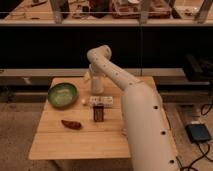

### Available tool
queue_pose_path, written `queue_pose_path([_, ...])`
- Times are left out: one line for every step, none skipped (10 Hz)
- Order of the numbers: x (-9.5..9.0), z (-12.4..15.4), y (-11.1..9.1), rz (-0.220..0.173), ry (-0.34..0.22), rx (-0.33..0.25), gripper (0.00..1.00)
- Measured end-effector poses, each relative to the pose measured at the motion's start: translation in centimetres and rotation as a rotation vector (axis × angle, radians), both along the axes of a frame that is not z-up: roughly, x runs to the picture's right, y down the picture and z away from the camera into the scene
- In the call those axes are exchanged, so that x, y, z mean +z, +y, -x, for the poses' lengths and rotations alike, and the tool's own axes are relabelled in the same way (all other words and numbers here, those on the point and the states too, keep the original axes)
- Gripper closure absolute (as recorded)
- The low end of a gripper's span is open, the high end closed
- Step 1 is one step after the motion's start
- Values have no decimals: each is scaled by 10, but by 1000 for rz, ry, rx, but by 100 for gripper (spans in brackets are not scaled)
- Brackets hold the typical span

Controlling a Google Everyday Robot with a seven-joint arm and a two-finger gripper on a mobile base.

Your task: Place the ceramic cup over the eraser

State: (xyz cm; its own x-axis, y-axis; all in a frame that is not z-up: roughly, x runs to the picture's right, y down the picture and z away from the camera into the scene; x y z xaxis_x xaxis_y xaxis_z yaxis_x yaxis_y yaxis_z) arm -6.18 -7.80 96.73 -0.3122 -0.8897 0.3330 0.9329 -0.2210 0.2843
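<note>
The white ceramic cup [96, 88] stands at the back middle of the wooden table [50, 142]. My gripper [96, 81] reaches straight down onto it from above, and the wrist hides the cup's top. The eraser [98, 113], a small dark block, stands upright near the table's middle, in front of the cup and apart from it. A long white box [101, 101] lies between the cup and the eraser.
A green bowl [62, 94] sits at the left of the table, with a small white bit [84, 102] beside it. A reddish-brown item [71, 124] lies front left. My white arm [145, 120] covers the table's right side. Dark shelving stands behind.
</note>
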Motion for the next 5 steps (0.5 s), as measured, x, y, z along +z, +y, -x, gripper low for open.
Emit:
queue_pose_path([0, 0, 1, 4, 0, -6, 47])
queue_pose_path([0, -1, 2, 12, 2, -10, 59])
queue_pose_path([0, 0, 3, 17, 4, -14, 66])
queue_pose_path([0, 1, 4, 23, 6, -19, 69])
queue_pose_path([0, 1, 6, 32, 8, -22, 69])
